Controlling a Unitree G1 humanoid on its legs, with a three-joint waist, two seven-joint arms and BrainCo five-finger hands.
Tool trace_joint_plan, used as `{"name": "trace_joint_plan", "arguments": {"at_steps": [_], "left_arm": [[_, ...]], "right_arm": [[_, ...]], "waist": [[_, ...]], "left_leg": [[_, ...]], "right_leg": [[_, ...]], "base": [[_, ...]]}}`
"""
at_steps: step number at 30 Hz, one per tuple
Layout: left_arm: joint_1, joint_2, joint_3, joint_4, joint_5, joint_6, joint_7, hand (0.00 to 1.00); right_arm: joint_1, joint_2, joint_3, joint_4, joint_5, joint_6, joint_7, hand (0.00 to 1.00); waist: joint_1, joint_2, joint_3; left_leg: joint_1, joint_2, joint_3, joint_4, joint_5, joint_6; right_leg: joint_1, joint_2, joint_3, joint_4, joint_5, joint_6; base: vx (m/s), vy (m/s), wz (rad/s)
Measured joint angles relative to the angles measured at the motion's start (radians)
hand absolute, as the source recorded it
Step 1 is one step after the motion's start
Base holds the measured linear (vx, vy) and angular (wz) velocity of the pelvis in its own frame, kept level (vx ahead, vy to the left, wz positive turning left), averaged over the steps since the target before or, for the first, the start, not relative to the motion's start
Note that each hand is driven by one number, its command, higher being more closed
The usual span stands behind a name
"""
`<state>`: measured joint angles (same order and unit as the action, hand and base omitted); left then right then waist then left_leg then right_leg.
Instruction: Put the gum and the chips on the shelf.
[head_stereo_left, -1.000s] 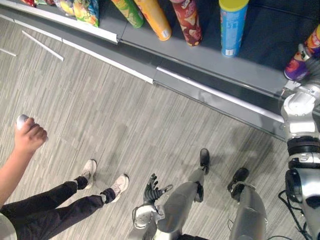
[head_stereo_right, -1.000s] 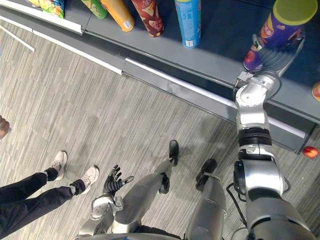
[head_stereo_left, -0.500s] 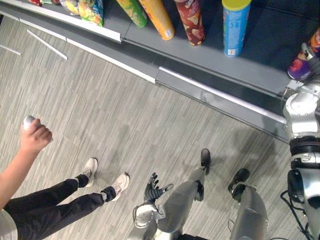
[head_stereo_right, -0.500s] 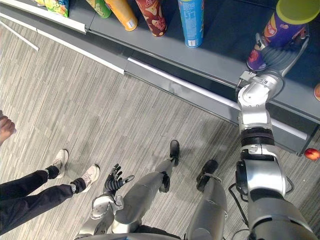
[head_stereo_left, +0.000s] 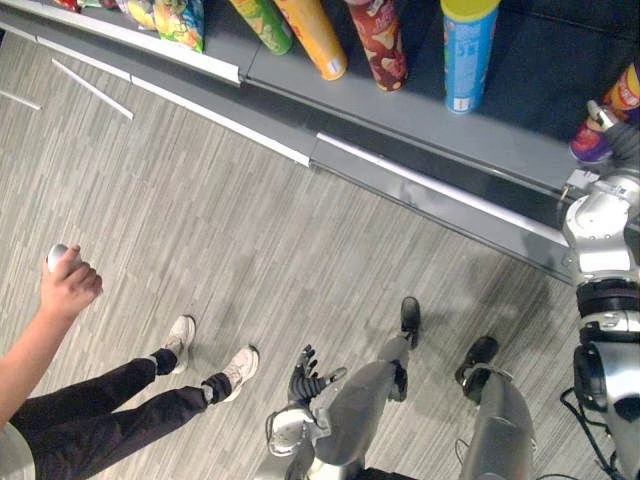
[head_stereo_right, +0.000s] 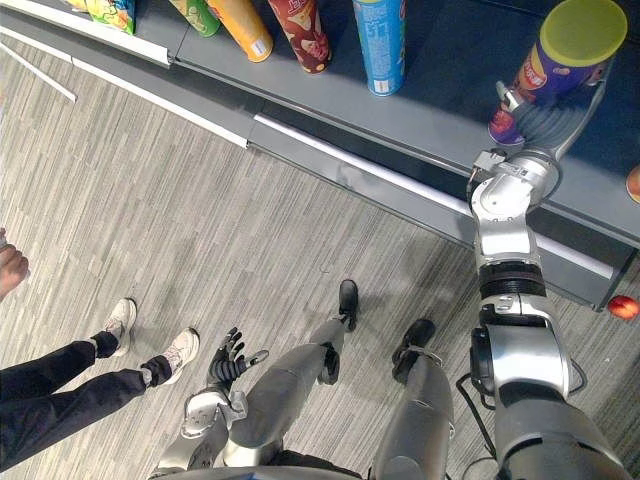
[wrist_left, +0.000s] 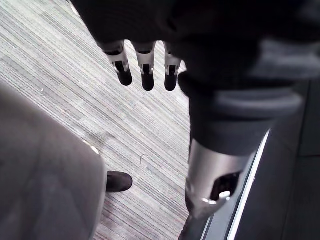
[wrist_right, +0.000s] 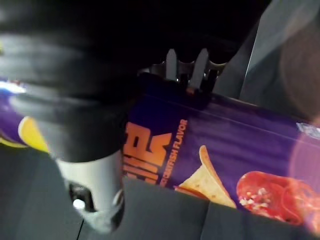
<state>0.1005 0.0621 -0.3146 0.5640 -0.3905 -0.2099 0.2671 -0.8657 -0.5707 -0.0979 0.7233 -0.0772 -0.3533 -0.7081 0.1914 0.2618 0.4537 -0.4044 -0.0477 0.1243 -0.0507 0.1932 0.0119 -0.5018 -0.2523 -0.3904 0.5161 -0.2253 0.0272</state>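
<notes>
Halfway: right hand (head_stereo_right: 543, 117) is releasing purple yellow-lidded chips tube (head_stereo_right: 562, 62) on grey shelf (head_stereo_right: 450, 100), 1 o'clock; left hand (head_stereo_right: 228, 362) idling, fingers apart; gum outstanding.

Left arm low at the side, left hand (head_stereo_left: 303, 380) with fingers spread loose, right arm stretched forward, right hand (head_stereo_right: 541, 120) opening round a chips can (head_stereo_right: 572, 52)

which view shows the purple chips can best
Right eye view: the whole purple chips can, yellow lid included, at the shelf in the right robot hand. Left eye view catches just its lower end; right wrist view, its side up close.
</notes>
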Motion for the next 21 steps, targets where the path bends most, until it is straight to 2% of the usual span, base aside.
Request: {"name": "trace_joint_plan", "arguments": {"at_steps": [14,21], "left_arm": [[0.0,0.0,0.003,0.002,0.0,0.0,-0.003,0.0],[0.0,0.001,0.008,0.014,0.0,0.002,-0.01,0.0]], "right_arm": [[0.02,0.004,0.0,0.0,0.001,-0.011,0.021,0.0],[0.048,0.061,-0.001,0.0,0.001,-0.012,0.037,0.0]], "waist": [[-0.001,0.0,0.0],[-0.021,0.0,0.0]], "left_leg": [[0.008,0.007,0.001,0.0,0.0,0.0],[0.041,0.014,0.008,-0.001,-0.002,-0.003]], "right_leg": [[0.011,0.009,0.0,-0.01,0.001,0.0],[0.048,0.019,0.003,-0.027,0.006,0.0]], "base": [[0.0,0.0,0.0],[0.0,-0.016,-0.04]]}}
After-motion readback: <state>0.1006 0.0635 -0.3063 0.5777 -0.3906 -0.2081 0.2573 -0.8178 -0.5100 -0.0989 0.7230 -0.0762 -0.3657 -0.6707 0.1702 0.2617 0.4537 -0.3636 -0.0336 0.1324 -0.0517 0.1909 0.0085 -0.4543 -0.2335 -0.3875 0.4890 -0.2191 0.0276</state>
